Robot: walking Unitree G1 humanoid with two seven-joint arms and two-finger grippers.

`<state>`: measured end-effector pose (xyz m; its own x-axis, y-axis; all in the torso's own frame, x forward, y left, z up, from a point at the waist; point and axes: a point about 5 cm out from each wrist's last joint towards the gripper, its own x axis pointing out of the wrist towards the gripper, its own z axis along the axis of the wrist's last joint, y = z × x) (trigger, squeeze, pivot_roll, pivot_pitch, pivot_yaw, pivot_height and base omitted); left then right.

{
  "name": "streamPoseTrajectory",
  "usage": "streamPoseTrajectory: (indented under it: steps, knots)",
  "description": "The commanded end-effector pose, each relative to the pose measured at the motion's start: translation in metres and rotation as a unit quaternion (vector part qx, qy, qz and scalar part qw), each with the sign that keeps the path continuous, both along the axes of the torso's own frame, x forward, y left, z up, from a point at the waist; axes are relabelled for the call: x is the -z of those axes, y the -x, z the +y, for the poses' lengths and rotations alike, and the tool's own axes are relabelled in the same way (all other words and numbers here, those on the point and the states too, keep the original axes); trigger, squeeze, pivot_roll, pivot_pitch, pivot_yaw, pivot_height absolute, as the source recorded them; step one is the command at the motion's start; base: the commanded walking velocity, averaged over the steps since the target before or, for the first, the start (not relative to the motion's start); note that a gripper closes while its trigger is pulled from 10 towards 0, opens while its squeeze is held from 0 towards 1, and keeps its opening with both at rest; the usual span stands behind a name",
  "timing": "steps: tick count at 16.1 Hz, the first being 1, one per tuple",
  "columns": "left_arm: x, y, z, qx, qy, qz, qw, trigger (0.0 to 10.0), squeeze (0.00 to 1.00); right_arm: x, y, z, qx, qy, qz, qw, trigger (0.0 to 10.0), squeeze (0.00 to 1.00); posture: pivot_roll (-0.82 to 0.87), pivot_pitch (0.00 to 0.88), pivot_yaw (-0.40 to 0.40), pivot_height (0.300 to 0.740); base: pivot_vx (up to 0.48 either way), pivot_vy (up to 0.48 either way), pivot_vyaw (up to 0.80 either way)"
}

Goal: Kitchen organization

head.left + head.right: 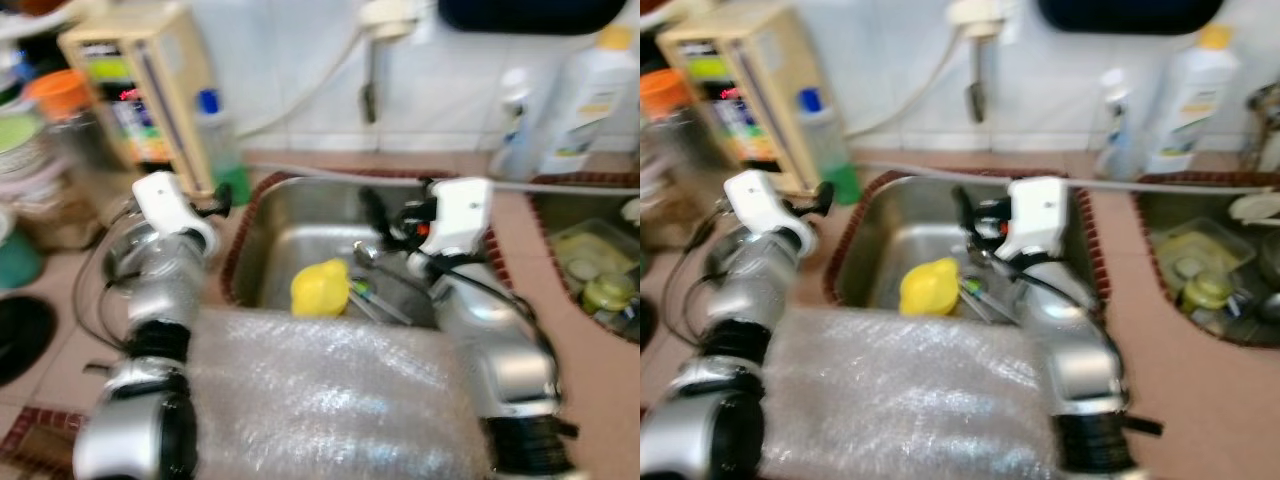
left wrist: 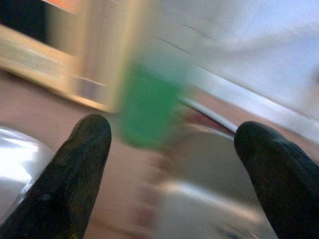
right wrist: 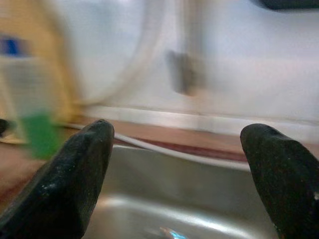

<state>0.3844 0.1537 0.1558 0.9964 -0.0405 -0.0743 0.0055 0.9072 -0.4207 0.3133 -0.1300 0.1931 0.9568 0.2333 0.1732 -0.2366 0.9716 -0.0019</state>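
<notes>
A steel sink [image 1: 275, 235] lies before me with a yellow rounded object [image 1: 320, 288] and some cutlery [image 1: 378, 295] on its bottom. My left gripper [image 1: 220, 203] is open at the sink's left rim. In the left wrist view its fingers [image 2: 87, 149] stand wide apart, and a blurred bottle with green liquid [image 2: 149, 104] shows between them. My right gripper [image 1: 372, 212] hovers over the back of the sink, open, with nothing between its fingers [image 3: 84, 164]. The frames are blurred.
Bubble wrap [image 1: 330, 390] covers the counter in front of the sink. A beige appliance [image 1: 140, 90] and stacked dishes [image 1: 25, 170] stand at the back left. White bottles [image 1: 598, 95] stand at the back right. A second basin [image 1: 590, 270] holds dishes.
</notes>
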Motion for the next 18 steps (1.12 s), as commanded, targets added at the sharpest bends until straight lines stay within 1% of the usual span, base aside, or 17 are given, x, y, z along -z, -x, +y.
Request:
streamPoseTrajectory:
  steps: [1, 4, 6, 7, 8, 9, 10, 12, 13, 14, 15, 16, 17, 18]
  knots:
    - [-0.001, 0.004, 0.016, -0.020, -0.014, -0.004, 1.000, 10.0, 0.00, -0.004, 0.000, 0.012, -0.020, -0.007, -0.007, 1.000, 10.0, 0.00, 0.01, 0.000, 0.106, 0.740, 0.000, 0.000, 0.00]
    - [0.003, 0.012, 0.018, -0.026, -0.013, 0.003, 1.000, 10.0, 0.00, -0.001, -0.001, 0.011, -0.016, -0.008, -0.002, 1.000, 10.0, 0.00, 0.02, 0.000, 0.116, 0.740, 0.000, 0.000, 0.00]
    - [0.008, 0.020, 0.023, -0.039, -0.014, 0.021, 0.999, 10.0, 0.00, 0.000, -0.001, 0.010, -0.011, -0.011, -0.002, 1.000, 10.0, 0.00, 0.02, 0.000, 0.152, 0.740, 0.000, 0.000, 0.00]
    - [0.013, 0.024, 0.023, -0.031, -0.025, 0.031, 0.999, 10.0, 0.00, 0.001, -0.001, 0.008, -0.004, -0.012, -0.004, 1.000, 10.0, 0.00, 0.02, 0.000, 0.163, 0.740, 0.000, 0.000, 0.00]
    - [0.015, 0.026, 0.022, -0.025, -0.031, 0.034, 0.999, 10.0, 0.00, 0.001, 0.000, 0.007, -0.001, -0.014, -0.004, 1.000, 10.0, 0.00, 0.01, 0.000, 0.163, 0.740, 0.000, 0.000, 0.00]
    - [0.018, 0.026, 0.022, -0.029, -0.035, 0.041, 0.998, 10.0, 0.00, 0.002, 0.001, 0.006, 0.004, -0.016, -0.002, 1.000, 10.0, 0.00, 0.01, 0.000, 0.159, 0.740, 0.000, 0.000, 0.00]
    - [0.020, 0.025, 0.018, -0.031, -0.036, 0.042, 0.998, 10.0, 0.00, 0.008, 0.003, 0.005, 0.011, -0.015, 0.006, 1.000, 10.0, 0.00, 0.00, 0.000, 0.143, 0.740, 0.000, 0.000, 0.00]
    - [0.020, 0.025, 0.014, -0.039, -0.024, 0.045, 0.998, 10.0, 0.00, 0.008, 0.004, 0.004, 0.016, -0.013, 0.009, 1.000, 10.0, 0.00, 0.00, 0.000, 0.126, 0.740, 0.000, 0.000, 0.00]
    - [0.021, 0.024, 0.009, -0.029, -0.027, 0.050, 0.998, 10.0, 0.00, 0.009, 0.003, 0.003, 0.020, -0.006, 0.009, 1.000, 10.0, 0.00, 0.00, 0.000, 0.104, 0.740, 0.000, 0.000, 0.00]
    - [0.022, 0.022, 0.005, -0.020, -0.028, 0.057, 0.998, 10.0, 0.00, 0.009, 0.002, 0.001, 0.026, 0.003, 0.009, 1.000, 10.0, 0.00, 0.02, 0.000, 0.066, 0.740, 0.000, 0.000, 0.00]
    - [0.022, 0.018, -0.001, 0.000, -0.037, 0.056, 0.998, 10.0, 0.00, 0.010, 0.000, -0.003, 0.038, 0.001, 0.015, 0.999, 10.0, 0.00, 0.01, 0.000, 0.037, 0.740, 0.000, 0.000, 0.00]
    - [0.016, 0.012, -0.005, 0.012, -0.045, 0.045, 0.998, 10.0, 0.00, 0.007, -0.003, -0.003, 0.040, 0.005, 0.017, 0.999, 10.0, 0.00, -0.04, 0.000, 0.057, 0.740, 0.000, 0.000, 0.00]
    - [0.017, 0.011, -0.007, 0.010, -0.039, 0.049, 0.998, 10.0, 0.00, 0.007, -0.003, -0.003, 0.034, 0.019, 0.014, 0.999, 10.0, 0.00, -0.07, 0.000, 0.081, 0.740, 0.000, 0.000, 0.00]
    - [0.024, 0.011, -0.010, 0.008, -0.027, 0.066, 0.997, 10.0, 0.00, 0.006, -0.003, -0.008, 0.042, 0.028, 0.009, 0.999, 10.0, 0.00, -0.09, 0.000, 0.104, 0.740, 0.000, 0.000, 0.00]
